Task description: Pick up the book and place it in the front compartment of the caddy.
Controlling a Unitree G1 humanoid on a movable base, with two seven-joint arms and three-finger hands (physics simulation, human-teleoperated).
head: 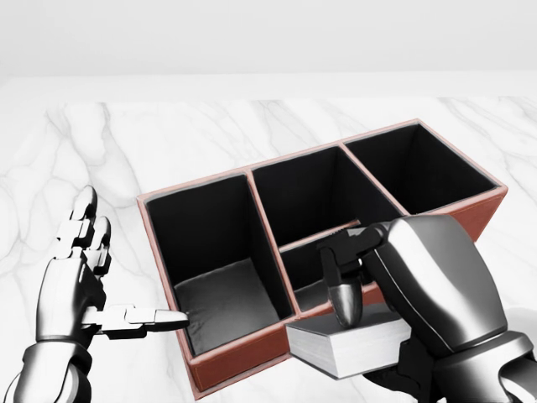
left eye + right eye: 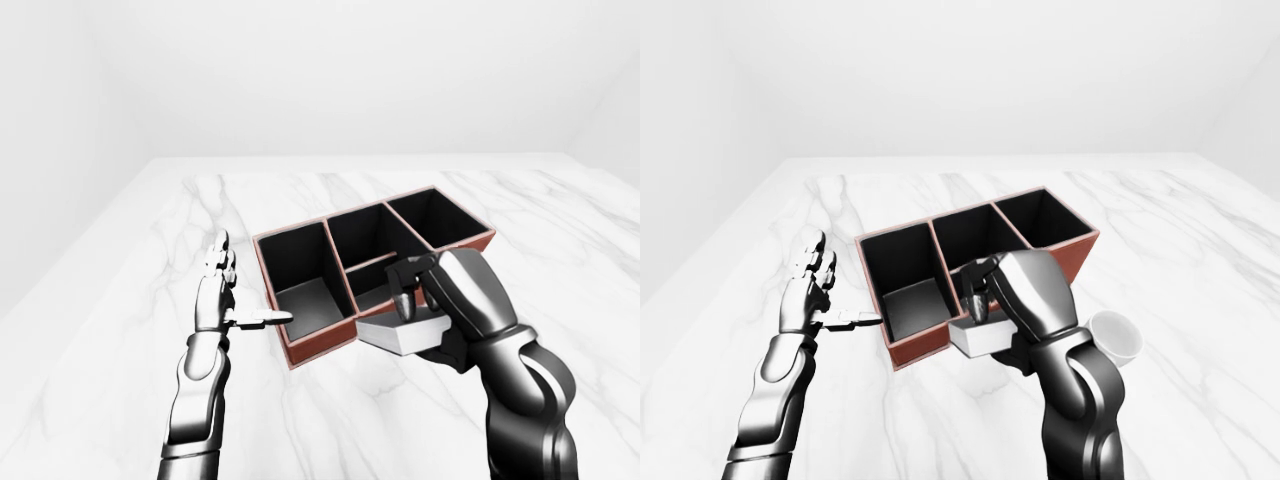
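One book (image 1: 357,342) shows here, a thick closed volume with a grey cover and pale page edges, held level in the right hand (image 1: 394,290) just over the lower rim of the caddy (image 1: 436,239), near its middle section. The right hand's fingers (image 1: 342,298) wrap down over the book's top while the rest of the hand grips it from below, so the hand is clenched around it. The hand and forearm cover the book's right end and hide the lower wall of the caddy's middle compartments in the head view.

The caddy is a reddish-brown box with black lining: one large compartment at its left end, a middle one split by a low divider, and another at the right end. The left hand (image 1: 84,285) hovers beside the caddy's left end, fingers spread and released, thumb pointing toward the caddy.

Everything sits on a white marble table (image 2: 120,330) with grey veining, in a plain white room. A white cup (image 2: 1115,336) stands right of the right arm in the right-eye view.
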